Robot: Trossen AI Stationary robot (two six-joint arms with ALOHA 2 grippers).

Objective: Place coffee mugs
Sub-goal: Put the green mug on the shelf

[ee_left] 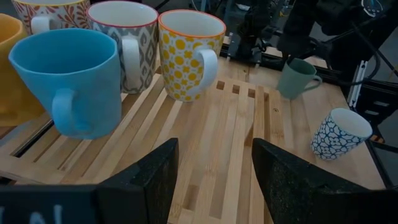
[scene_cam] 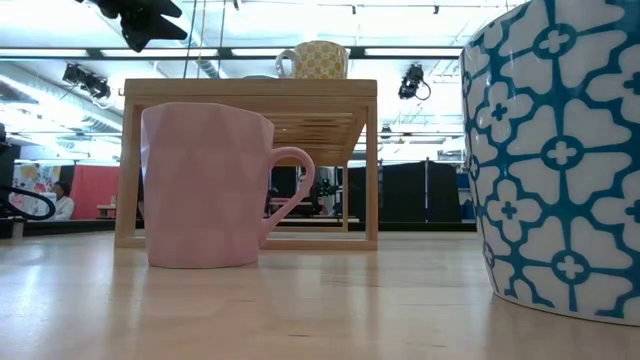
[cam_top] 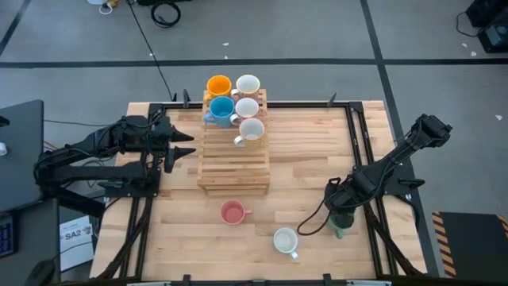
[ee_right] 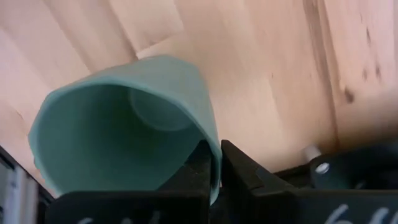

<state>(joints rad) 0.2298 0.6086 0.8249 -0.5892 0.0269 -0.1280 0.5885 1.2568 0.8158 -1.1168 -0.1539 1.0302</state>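
Five mugs stand on the wooden slatted rack point(cam_top: 232, 159): orange point(cam_top: 218, 86), blue point(cam_top: 221, 107) and three white or patterned ones, the nearest yellow-dotted point(ee_left: 186, 53). A pink mug point(cam_top: 232, 212) and a blue-and-white patterned mug point(cam_top: 286, 240) stand on the table in front of the rack. My left gripper point(ee_left: 214, 155) hovers part open by the rack's left edge, touching nothing. My right gripper point(cam_top: 340, 221) is near the table's right front, shut on the dark green mug point(ee_left: 298, 78). My right gripper holds the green mug by its rim wall point(ee_right: 208, 146), one finger inside the cup and one outside. The fingers come from above, pointing down. In the left wrist view the mug sits about upright under the gripper; whether its base touches the table I cannot tell.
Black metal rails point(cam_top: 361, 151) run along the table's left and right sides. Bare rack slats point(ee_left: 230, 130) lie on the near side of the mugs. Open tabletop point(cam_top: 309, 159) lies between the rack and the right arm. The left arm's base stands at the table's left edge.
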